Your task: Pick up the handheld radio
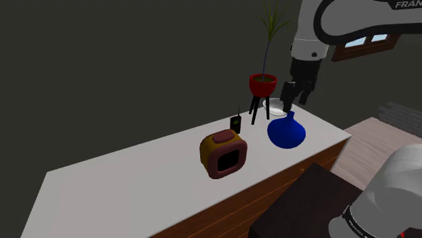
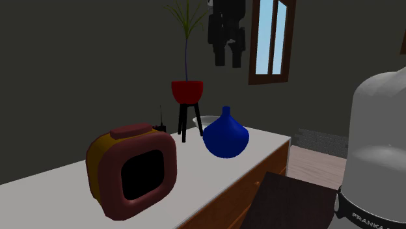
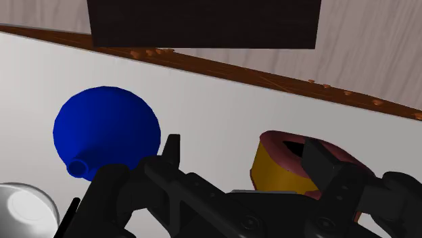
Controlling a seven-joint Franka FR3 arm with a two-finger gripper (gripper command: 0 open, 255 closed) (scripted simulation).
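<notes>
your black gripper hangs fingers apart above the white counter near the round blue vase, while the small black handheld radio stands, seemingly upright, just behind the yellow-and-maroon box.

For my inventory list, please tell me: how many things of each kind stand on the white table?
handheld radio: 1
blue vase: 1
potted plant: 1
white bowl: 1
yellow and maroon boxy object: 1
Total: 5

In the shoulder view the radio stands on the surface, between the nearer box and the plant behind; the vase lies right.
</notes>
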